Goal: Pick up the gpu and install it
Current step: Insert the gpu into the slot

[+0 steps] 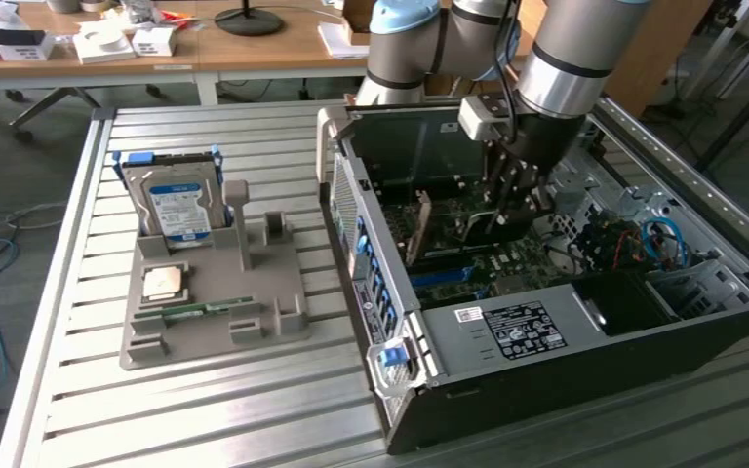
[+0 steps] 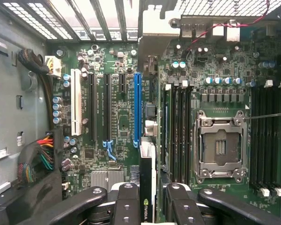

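The gpu [image 2: 146,159] is a thin dark card seen edge-on, with a green logo near its lower end. My gripper [image 2: 149,199] is shut on it, one black finger [image 2: 126,199] on each flat side. The card hangs above the motherboard [image 2: 117,126], just beside the long blue slot [image 2: 136,108] and clear of it. In the exterior view my gripper [image 1: 511,210] reaches down inside the open computer case [image 1: 505,331], with the gpu [image 1: 479,229] as a dark card beneath it over the board.
Black and white slots [image 2: 91,108] lie beside the blue one. The CPU socket [image 2: 220,147] and a cable bundle [image 2: 35,164] flank the card. Outside the case, a grey fixture [image 1: 212,302] holds a hard drive [image 1: 179,205], a chip [image 1: 167,283] and a memory stick [image 1: 192,310].
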`<move>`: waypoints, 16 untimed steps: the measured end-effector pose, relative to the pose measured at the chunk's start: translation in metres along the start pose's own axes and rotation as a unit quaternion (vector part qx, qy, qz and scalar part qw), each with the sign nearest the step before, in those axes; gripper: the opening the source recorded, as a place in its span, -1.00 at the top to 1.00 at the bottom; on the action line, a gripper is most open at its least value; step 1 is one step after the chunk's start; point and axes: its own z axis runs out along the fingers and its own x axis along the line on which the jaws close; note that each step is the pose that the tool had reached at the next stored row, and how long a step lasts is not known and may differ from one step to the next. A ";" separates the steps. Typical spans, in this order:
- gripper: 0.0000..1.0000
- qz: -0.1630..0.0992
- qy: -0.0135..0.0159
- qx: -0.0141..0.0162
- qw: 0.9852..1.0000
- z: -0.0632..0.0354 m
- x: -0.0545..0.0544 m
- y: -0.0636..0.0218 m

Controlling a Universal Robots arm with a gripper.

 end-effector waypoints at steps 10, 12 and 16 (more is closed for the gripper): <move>0.47 0.000 0.000 0.000 1.000 0.0000 0.000 0.0024; 0.47 0.000 0.000 0.000 1.000 0.0001 0.000 0.0033; 0.47 0.000 0.000 0.000 1.000 0.0001 0.000 0.0047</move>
